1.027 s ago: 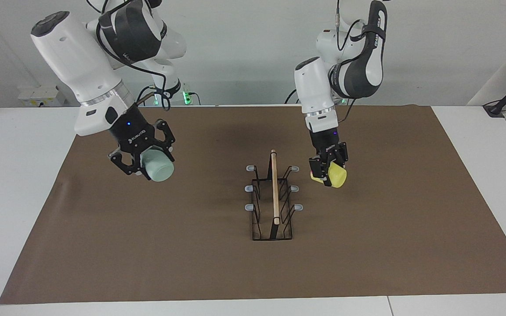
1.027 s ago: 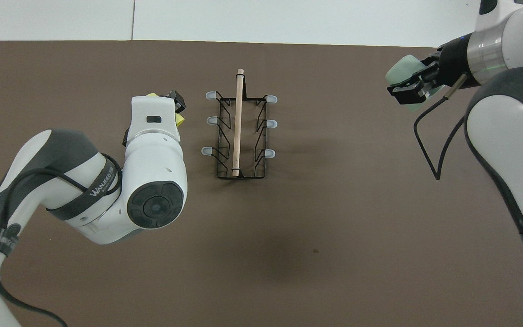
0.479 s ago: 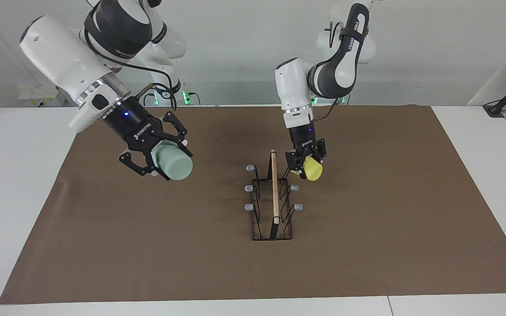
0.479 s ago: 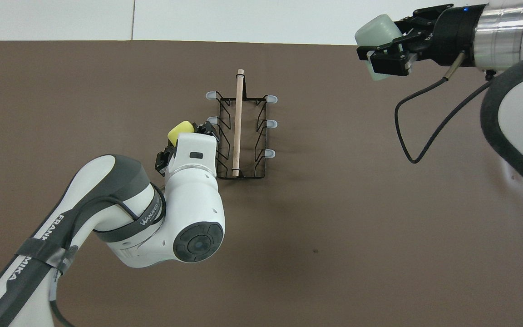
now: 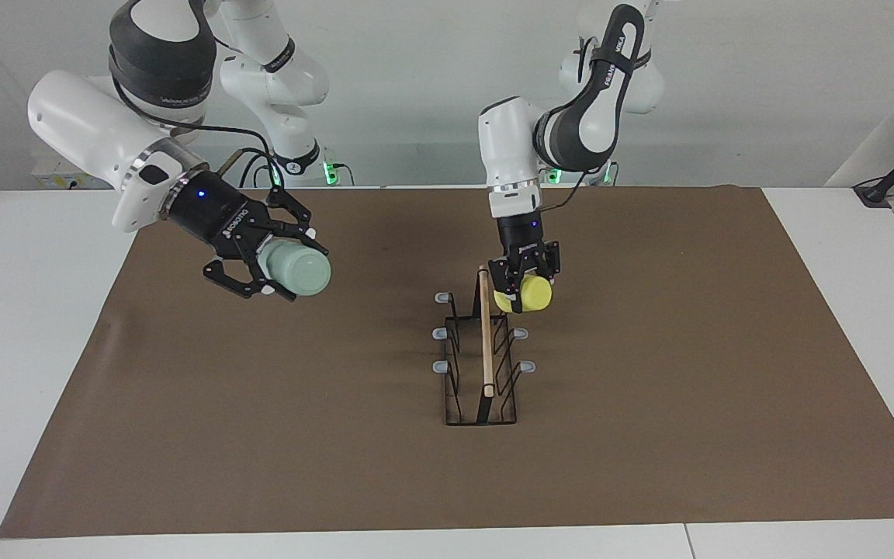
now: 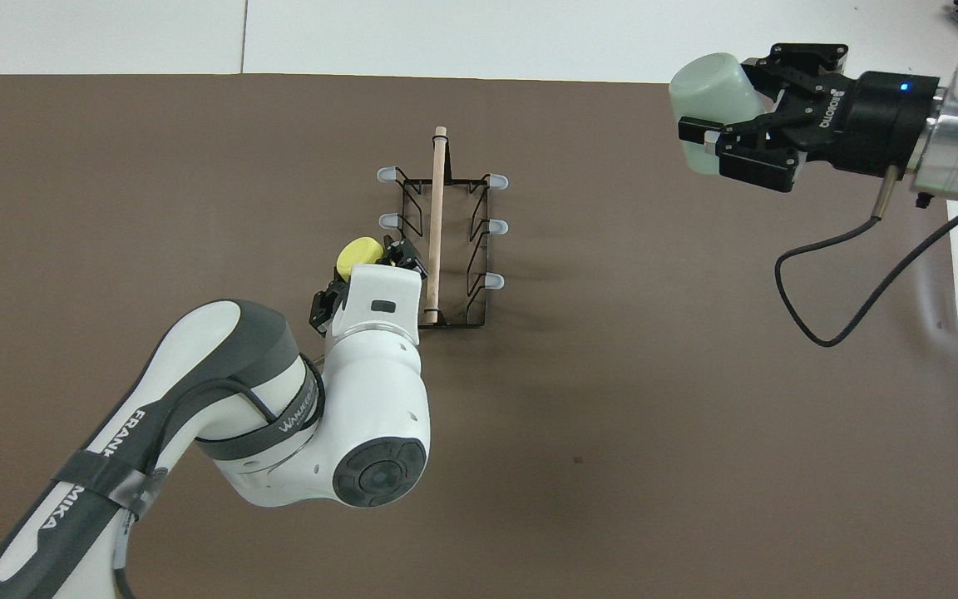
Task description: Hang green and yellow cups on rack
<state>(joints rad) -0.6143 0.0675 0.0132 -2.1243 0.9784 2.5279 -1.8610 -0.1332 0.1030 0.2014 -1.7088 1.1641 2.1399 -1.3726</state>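
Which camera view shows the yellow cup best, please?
The facing view: the yellow cup shows almost whole in the left gripper, at the rack. In the overhead view the left arm covers most of the cup.

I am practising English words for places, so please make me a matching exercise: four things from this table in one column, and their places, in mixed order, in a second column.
Things:
1. yellow cup
2. green cup
3. rack
4. wooden rod

Places:
A. in the air, on its side, held by the right gripper
B. standing on the brown mat
C. along the top of the rack
D. at the left gripper, by a long side of the rack

Pairs: 1-D, 2-A, 3-B, 4-C
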